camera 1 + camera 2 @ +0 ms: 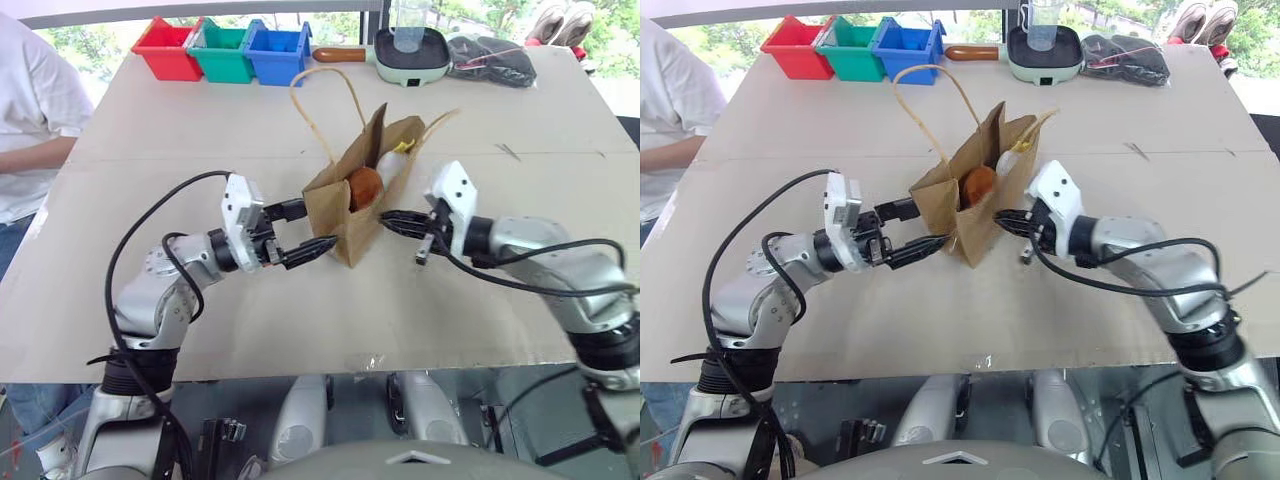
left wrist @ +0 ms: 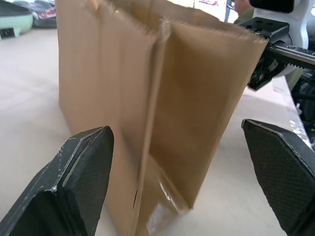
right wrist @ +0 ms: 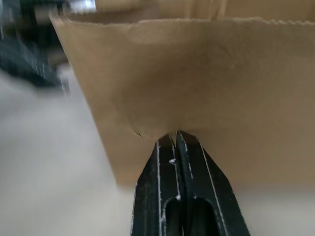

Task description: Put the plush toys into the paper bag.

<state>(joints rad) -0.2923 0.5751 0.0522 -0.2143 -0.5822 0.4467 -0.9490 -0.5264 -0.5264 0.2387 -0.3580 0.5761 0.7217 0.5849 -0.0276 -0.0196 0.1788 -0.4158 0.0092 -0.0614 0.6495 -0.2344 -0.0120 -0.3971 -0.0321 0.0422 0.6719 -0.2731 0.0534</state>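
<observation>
The paper bag stands upright near the middle of the bench, its mouth open and its two loop handles rising and leaning toward the far side. Both plush toys sit inside it: the round orange-brown one shows in the opening, and the white cone-shaped one lies just beyond it with its yellow bit at the bag's rim.

My left gripper is spread wide, one finger on either side of the bag's near corner; the wrist view shows both pads clear of the paper, holding nothing. My right gripper has its fingers pressed together, their tips against the bag's right wall, where the paper puckers slightly; I cannot tell whether any paper is pinched between them.

Along the far edge stand a red bin, a green bin and a blue bin in a row, then a pale green electric pan with a brown handle. A person in a white shirt sits at the bench's left side.
</observation>
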